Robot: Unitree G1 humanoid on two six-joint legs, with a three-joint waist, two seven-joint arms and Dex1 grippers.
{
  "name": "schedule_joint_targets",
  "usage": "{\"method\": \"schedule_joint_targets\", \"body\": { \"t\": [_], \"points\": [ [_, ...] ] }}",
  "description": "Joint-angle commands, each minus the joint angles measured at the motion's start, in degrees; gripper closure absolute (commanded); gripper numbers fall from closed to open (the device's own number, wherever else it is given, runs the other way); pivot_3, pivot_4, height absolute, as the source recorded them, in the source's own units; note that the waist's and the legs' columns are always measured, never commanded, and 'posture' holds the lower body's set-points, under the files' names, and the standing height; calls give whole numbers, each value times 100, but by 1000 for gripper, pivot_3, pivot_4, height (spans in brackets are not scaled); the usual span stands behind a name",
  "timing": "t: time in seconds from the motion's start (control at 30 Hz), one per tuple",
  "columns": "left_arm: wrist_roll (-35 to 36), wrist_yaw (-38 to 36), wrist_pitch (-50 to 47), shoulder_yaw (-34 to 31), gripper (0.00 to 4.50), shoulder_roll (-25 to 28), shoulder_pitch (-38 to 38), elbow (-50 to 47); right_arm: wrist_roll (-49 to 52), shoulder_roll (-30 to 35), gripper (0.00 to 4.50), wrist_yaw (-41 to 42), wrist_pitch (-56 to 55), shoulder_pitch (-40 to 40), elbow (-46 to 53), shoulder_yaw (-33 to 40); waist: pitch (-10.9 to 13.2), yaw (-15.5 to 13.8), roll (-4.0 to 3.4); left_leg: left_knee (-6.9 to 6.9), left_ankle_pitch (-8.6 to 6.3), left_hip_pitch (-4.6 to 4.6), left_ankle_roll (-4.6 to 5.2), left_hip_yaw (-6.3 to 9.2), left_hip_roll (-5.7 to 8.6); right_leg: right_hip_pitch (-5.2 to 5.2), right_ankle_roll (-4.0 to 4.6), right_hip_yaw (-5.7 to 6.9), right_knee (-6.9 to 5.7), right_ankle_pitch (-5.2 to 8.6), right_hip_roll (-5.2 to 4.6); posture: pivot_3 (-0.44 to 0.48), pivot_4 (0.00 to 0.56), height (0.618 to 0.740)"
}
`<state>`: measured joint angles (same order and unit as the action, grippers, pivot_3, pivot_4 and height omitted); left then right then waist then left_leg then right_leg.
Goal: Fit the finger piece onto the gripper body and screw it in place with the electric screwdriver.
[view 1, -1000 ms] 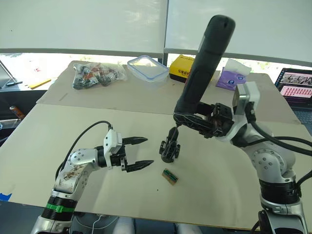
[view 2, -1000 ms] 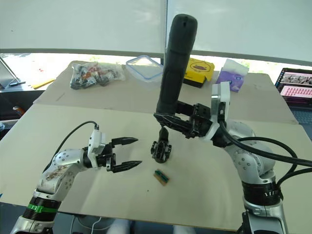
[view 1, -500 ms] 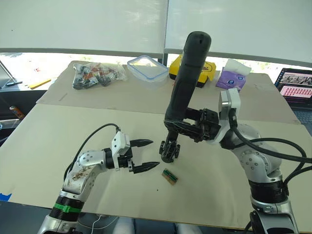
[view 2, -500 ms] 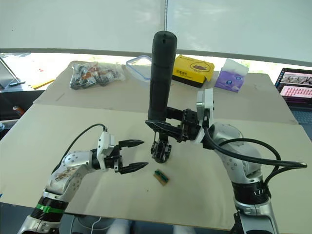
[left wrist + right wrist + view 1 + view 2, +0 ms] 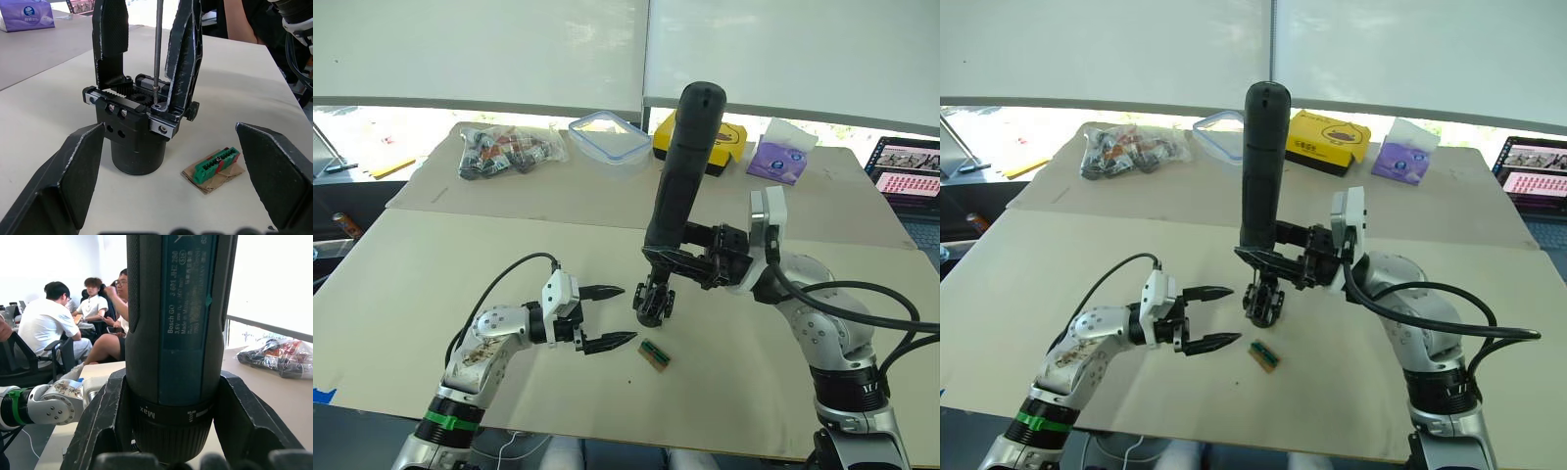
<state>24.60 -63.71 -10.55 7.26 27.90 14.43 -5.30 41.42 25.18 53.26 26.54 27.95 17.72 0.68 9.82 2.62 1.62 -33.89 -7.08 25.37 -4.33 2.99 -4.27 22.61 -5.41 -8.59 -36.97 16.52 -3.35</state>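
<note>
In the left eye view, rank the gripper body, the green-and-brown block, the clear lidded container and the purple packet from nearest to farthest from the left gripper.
From the left gripper:
1. Gripper body and green-and-brown block, both just to its right; too close to call.
2. Clear lidded container, far edge, middle.
3. Purple packet, far right.

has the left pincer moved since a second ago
Yes. The left pincer, open, has moved toward the gripper body, which stays put beside the green block.

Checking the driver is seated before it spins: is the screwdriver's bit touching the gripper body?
Touching. In the left wrist view the thin bit of the electric screwdriver runs straight down and its tip meets a screw hole on top of the gripper body, with no gap visible.
</note>
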Motion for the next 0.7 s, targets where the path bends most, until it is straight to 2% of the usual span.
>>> {"method": "schedule_joint_targets", "body": {
  "t": [0.03, 0.7],
  "points": [
    [-20, -27, 118, -19, 0, 1, -25, -69, 60, -37, 2594, 30, -201, 28, 183, 120, 0, -1, 0, 0, 0, 0, 0, 0, 0, 0, 0, 0, 0, 0, 0, 0, 150, 740],
    [-253, 84, 298, 26, 0, -103, -11, 108, -100, -20, 2594, 27, -200, -87, 200, 45, 0, -2, 0, 0, 0, 0, 0, 0, 0, -1, 0, 0, 0, 0, 0, 0, 150, 740]
  ]
}}
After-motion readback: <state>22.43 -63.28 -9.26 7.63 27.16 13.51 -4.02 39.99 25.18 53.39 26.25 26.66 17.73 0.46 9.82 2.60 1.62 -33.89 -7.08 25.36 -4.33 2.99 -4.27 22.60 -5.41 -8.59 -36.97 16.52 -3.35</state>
